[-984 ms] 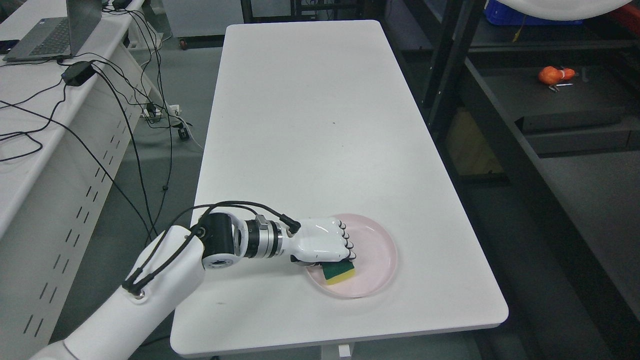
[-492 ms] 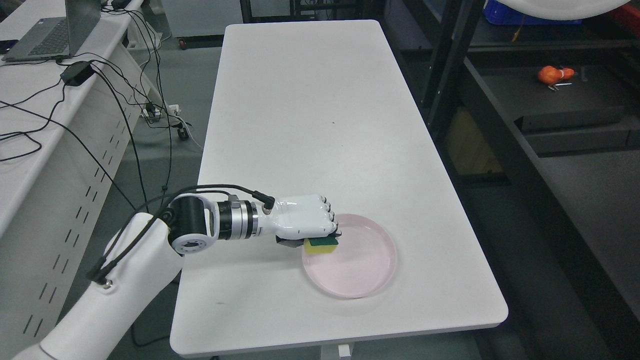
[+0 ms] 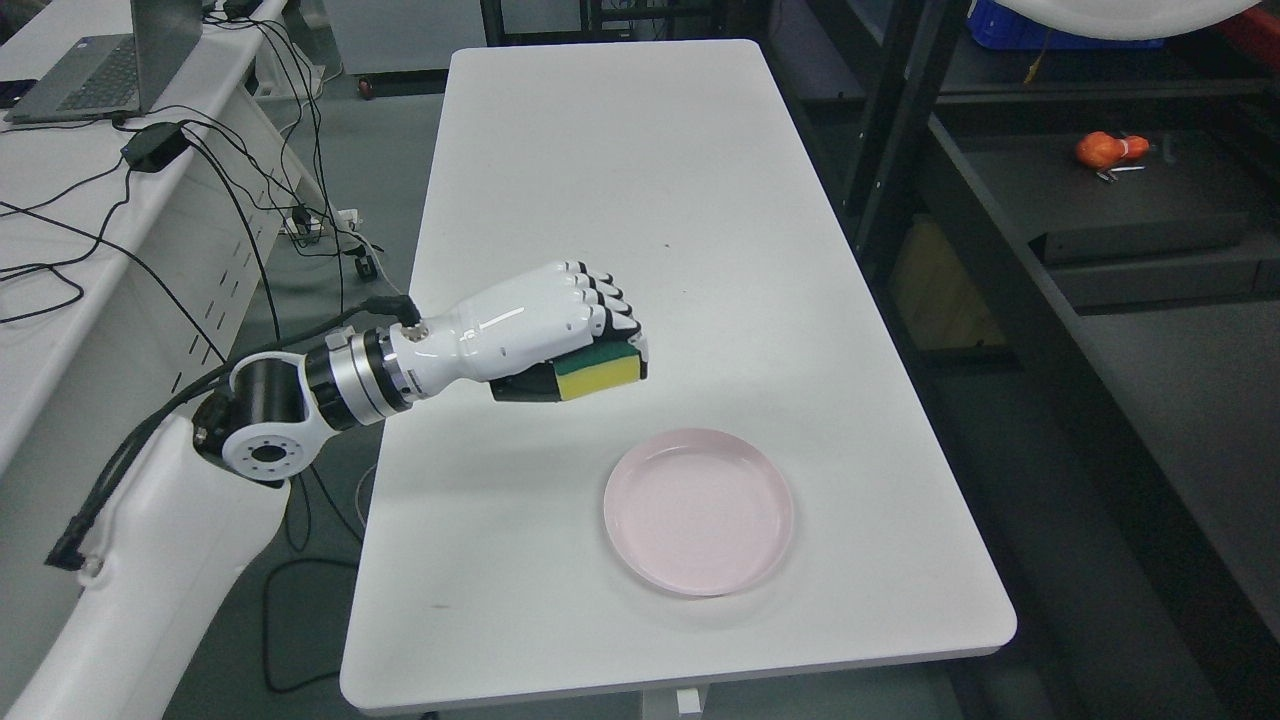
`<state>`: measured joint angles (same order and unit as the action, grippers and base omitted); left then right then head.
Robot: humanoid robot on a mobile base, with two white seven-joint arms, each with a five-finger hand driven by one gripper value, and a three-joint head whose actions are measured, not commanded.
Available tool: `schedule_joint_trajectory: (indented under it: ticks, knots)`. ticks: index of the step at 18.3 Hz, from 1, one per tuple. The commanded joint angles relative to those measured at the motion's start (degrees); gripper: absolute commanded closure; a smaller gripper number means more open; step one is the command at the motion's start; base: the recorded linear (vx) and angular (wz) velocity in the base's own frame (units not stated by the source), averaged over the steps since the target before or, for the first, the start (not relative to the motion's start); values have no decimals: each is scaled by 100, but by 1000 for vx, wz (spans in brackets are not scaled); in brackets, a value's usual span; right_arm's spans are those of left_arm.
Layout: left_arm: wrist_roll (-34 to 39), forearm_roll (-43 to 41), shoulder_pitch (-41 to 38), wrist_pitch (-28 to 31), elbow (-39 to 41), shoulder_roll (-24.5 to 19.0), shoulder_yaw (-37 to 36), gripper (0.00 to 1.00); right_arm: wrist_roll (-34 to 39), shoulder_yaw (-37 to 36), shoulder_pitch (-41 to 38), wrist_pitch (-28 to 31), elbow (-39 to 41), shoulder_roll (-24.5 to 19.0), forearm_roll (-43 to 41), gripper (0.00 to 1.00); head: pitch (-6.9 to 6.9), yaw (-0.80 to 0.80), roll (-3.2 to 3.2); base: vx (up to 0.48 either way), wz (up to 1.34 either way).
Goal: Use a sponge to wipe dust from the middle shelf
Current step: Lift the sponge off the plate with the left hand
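Note:
My left hand (image 3: 585,345) comes in from the lower left and is shut on a yellow sponge with a green scouring side (image 3: 598,372). It holds the sponge in the air above the white table (image 3: 620,180), up and to the left of an empty pink plate (image 3: 698,510). A dark shelf rack (image 3: 1100,200) stands to the right of the table. My right hand does not show.
An orange object (image 3: 1105,149) lies on a dark shelf at the right. A black rack post (image 3: 890,130) stands close to the table's right edge. A side desk (image 3: 60,200) at the left carries a laptop (image 3: 110,60) and cables.
My left hand has lifted the sponge off the pink plate and raised it up and to the left, well above the table. The plate stays in place, now empty.

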<state>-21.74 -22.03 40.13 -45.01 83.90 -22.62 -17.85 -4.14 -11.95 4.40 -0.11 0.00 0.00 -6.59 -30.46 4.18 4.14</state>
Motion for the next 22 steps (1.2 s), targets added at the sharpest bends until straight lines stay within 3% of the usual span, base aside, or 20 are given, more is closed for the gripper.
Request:
schedule_joint_trajectory:
  ticks: [1, 5, 22]
  knots:
    - [380, 1297, -645, 1, 531, -156, 1739, 100, 1, 0, 0, 415, 100, 100, 0, 0, 0, 0, 0, 0, 0]
    - [495, 1456, -1015, 1, 715, -94, 2171, 100, -8, 0, 0, 424, 100, 100, 0, 0, 0, 0, 0, 0, 0]
    - [452, 1676, -1270, 1, 935, 38, 2224, 100, 1, 0, 0, 415, 100, 100, 0, 0, 0, 0, 0, -59, -55]
